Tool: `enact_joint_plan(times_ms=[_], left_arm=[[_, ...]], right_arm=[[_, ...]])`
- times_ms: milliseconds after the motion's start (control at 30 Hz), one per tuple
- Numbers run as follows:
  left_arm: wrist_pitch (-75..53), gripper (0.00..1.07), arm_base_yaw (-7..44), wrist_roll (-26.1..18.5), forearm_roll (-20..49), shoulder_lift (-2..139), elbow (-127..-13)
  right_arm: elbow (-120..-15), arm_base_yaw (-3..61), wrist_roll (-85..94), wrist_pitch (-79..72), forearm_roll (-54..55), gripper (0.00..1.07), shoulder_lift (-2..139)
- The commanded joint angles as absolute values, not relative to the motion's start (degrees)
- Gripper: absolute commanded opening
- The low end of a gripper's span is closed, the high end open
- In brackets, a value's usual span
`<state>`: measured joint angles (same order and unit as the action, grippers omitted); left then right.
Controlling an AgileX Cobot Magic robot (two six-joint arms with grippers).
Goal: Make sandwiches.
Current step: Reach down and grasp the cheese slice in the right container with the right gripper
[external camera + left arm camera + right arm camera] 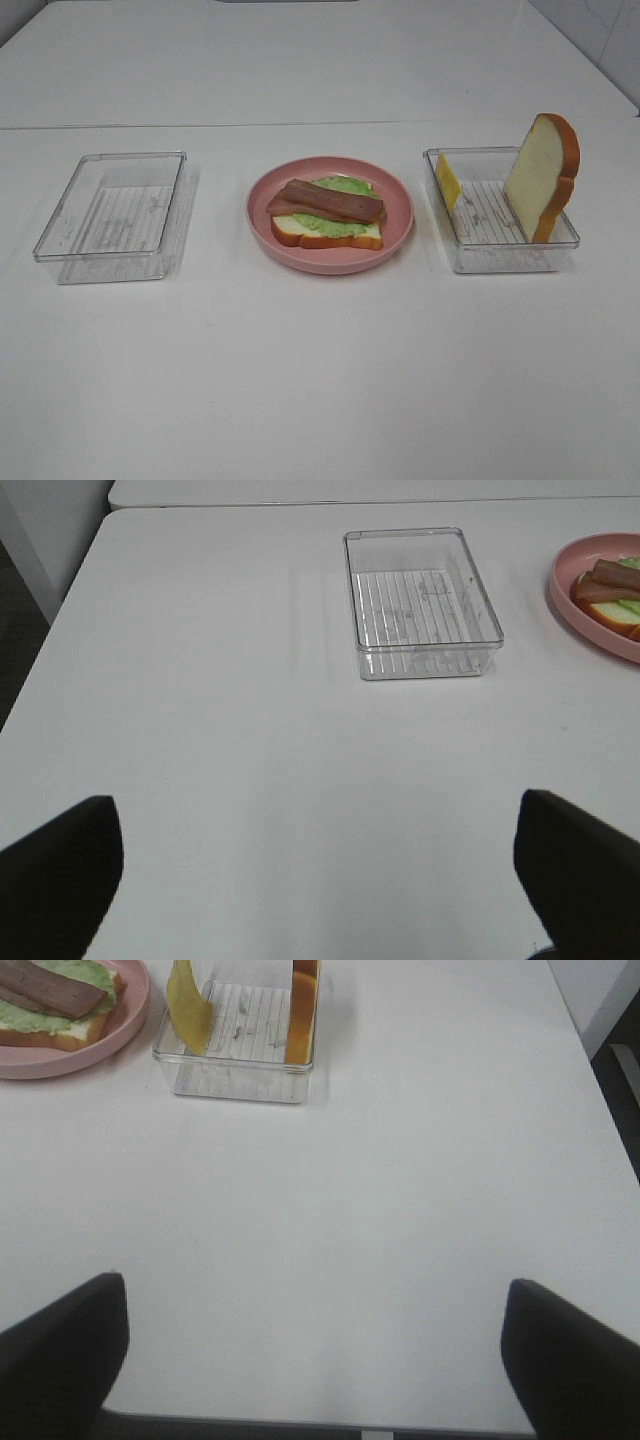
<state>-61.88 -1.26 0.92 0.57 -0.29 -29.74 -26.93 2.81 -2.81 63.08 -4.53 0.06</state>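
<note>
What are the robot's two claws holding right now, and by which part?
Nothing. The left gripper and the right gripper both stand open and empty over the table, away from the sandwich.

Left gripper [320,880] and right gripper [315,1360], jaws wide apart, seemingly empty.

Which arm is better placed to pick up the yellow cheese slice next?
Right. The yellow cheese slice leans in the clear plastic tray on the right arm's side, and the open right pincer faces that tray.
</note>
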Motion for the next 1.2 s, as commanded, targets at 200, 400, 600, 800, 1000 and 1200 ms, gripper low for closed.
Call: enact_joint_plan(times_ms=[200, 400, 600, 800, 1000, 1200], left_arm=[[-61.54, 1.00, -1.38, 1.09, 1.03, -0.97, -29.62], [-61.54, 1.00, -1.38, 1.09, 1.03, -0.97, -29.62], [-61.54, 1.00, -1.38, 1.09, 1.03, -0.97, -29.62], [-61.54, 1.00, -1.38, 1.09, 1.03, -0.97, -29.62], [-61.54, 1.00, -1.38, 1.09, 1.03, -0.97, -29.62], [-61.54, 1.00, -1.38, 1.09, 1.03, -0.97, -29.62]], right_arm=[[-30.65, 2.64, -2.98, 57.07, -5.61, 0.99, 8.02], [-32.31, 2.64, -3.04, 48.24, -5.10, 0.99, 24.06], [-37.76, 2.64, -2.58, 46.98, -5.21, 0.99, 40.45], [-44.92, 2.64, -2.46, 46.98, -4.47, 0.99, 53.34], [-52.60, 2.64, 1.49, 48.87, -4.30, 0.99, 64.40], [-59.47, 2.69, 2.23, 51.34, -2.75, 0.99, 72.36]])
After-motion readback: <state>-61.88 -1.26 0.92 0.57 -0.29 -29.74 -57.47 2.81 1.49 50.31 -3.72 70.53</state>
